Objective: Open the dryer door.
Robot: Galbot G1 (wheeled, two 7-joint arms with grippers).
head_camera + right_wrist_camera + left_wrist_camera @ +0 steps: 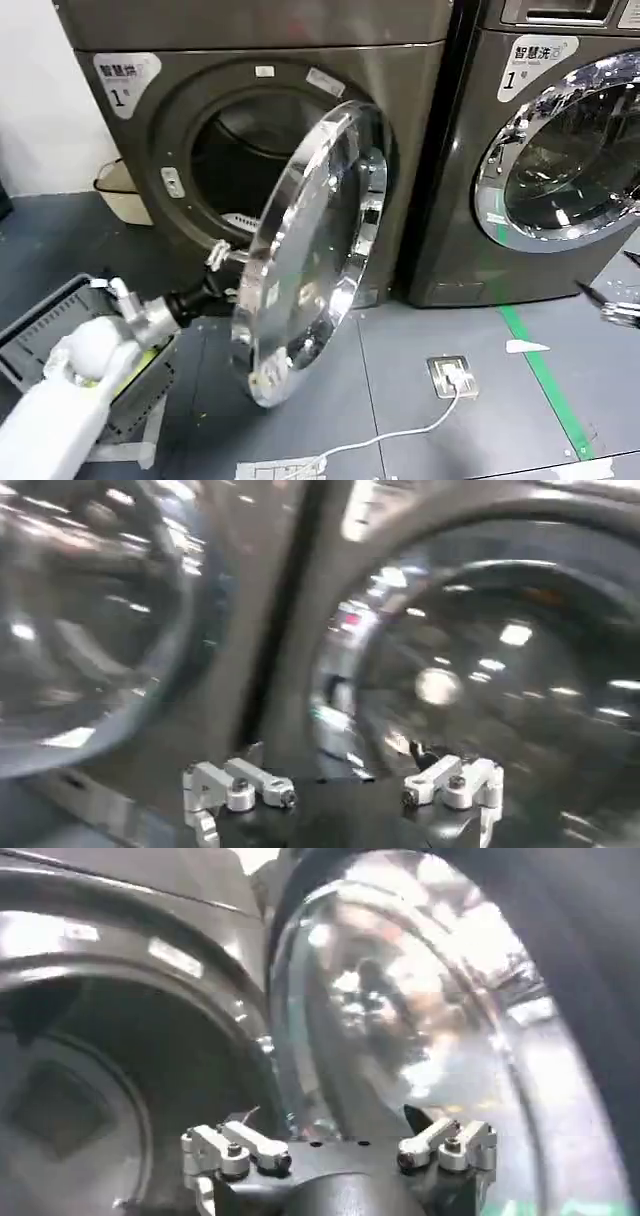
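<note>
The left arm (70, 390) is white-shelled, ending in a silver wrist joint and a black end effector (205, 285) with silver screwed linkages.

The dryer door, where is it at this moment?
In the head view the dryer door hangs partly open at centre, in front of the left machine's drum opening, with the left gripper at its free edge.

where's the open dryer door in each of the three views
Head view: the dryer door hangs half open at centre, the left gripper at its outer edge.
Left wrist view: its glass bowl sits beside the drum opening.
Right wrist view: the blurred round glass at one side may be it; cannot tell.
Shared landmark: the drum opening.
</note>
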